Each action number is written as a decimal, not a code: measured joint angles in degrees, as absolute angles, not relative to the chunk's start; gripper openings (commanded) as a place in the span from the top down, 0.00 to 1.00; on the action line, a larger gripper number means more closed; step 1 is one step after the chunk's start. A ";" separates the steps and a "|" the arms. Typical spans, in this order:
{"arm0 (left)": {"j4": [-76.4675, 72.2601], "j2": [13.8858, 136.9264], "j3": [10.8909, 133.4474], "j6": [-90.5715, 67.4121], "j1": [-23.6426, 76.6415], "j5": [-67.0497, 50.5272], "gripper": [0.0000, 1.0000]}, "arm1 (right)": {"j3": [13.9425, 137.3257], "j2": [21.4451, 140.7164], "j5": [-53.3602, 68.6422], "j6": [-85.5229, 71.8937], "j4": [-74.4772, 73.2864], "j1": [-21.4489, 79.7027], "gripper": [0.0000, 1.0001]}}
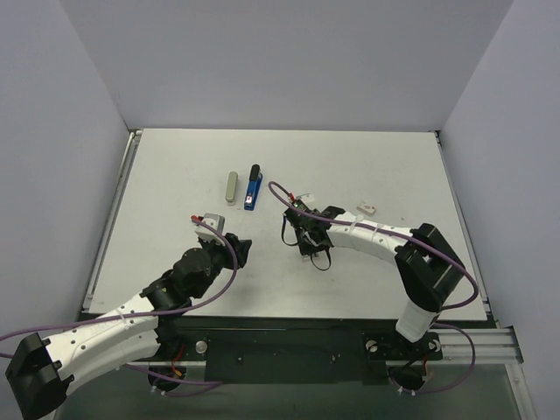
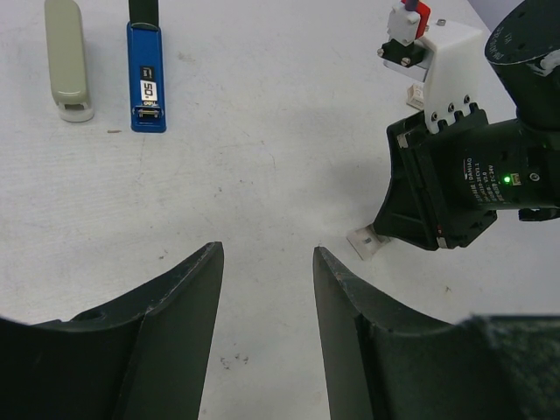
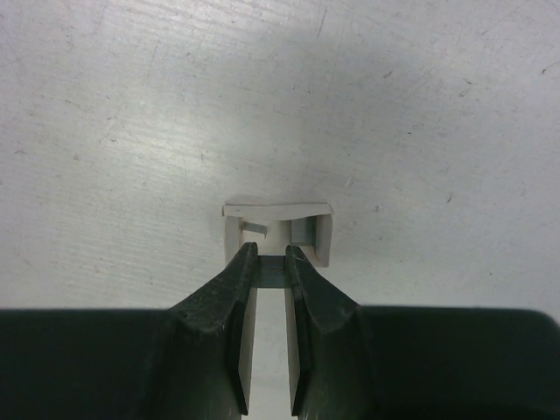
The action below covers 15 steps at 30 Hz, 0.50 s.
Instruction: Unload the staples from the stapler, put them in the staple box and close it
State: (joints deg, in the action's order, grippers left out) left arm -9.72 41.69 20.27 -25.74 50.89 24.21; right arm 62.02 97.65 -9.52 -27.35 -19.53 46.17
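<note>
I saw the right gripper clenched on the staples, strip crosswise at the white box's near edge; the left gripper stood released, farther from that box.

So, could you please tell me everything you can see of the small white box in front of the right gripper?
The small white box looks like thin card. It is shallow and walled on three sides, with its open side facing the right gripper. It lies flat on the white table. Inside sit a grey metal block at the right and a loose sliver at the left. The gripper, shut on a thin grey strip, apparently staples, reaches its open edge.
</note>
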 measured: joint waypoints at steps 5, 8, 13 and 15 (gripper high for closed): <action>-9.72 41.67 20.27 -25.74 50.89 24.18 0.44 | 62.02 98.56 -9.39 -27.92 -19.49 46.02 0.96; -9.72 41.67 20.27 -25.76 50.89 24.12 0.44 | 62.02 99.09 -9.17 -28.32 -19.00 45.71 0.94; -9.72 41.69 20.27 -25.78 50.89 23.86 0.44 | 62.02 99.24 -8.99 -28.56 -18.39 45.50 0.93; -9.72 41.69 20.27 -25.80 50.89 23.79 0.44 | 62.02 99.24 -8.97 -28.62 -18.17 45.39 0.92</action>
State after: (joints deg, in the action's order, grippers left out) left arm -9.72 41.69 20.27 -25.80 50.89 23.79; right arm 62.02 99.24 -8.97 -28.62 -18.17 45.39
